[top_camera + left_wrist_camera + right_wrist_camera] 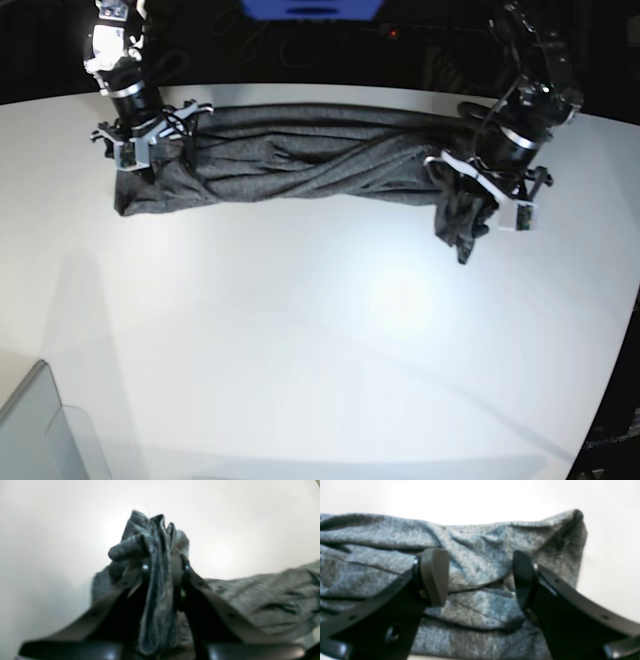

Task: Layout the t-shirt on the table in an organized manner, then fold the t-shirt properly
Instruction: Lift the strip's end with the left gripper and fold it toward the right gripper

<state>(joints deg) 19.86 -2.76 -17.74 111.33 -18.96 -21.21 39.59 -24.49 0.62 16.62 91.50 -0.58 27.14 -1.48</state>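
We see the dark heather-grey knit t-shirt [300, 160] stretched into a long twisted band along the far side of the glossy white tabletop [330, 350]. Its long axis runs side to side across the base view, roughly parallel w/ the far curved edge. One end points toward the right gripper [150, 150] at that view's left, the other toward the left gripper [480, 205] at its right. Folds and ridges twist along the length, so the fabric is rope-like, not flat.

Left gripper: the left wrist view shows both jaws pressed close on a bunched vertical fold of shirt fabric [156, 580], w/ a crumpled wad sticking out beyond the tips. In the base view a short tail of cloth hangs down below this gripper, toward the table. The rest of the shirt trails off to the right in the wrist view, resting on white surface.

Right gripper [480, 580]: jaws stand well apart in the right wrist view, nothing between them. The pads sit over the wrinkled shirt end [475, 555]; we can't tell if they touch it. The shirt's end corner sits at upper right in that view, w/ white table beyond.

Both wrist views are blurred, so fine detail is unclear.
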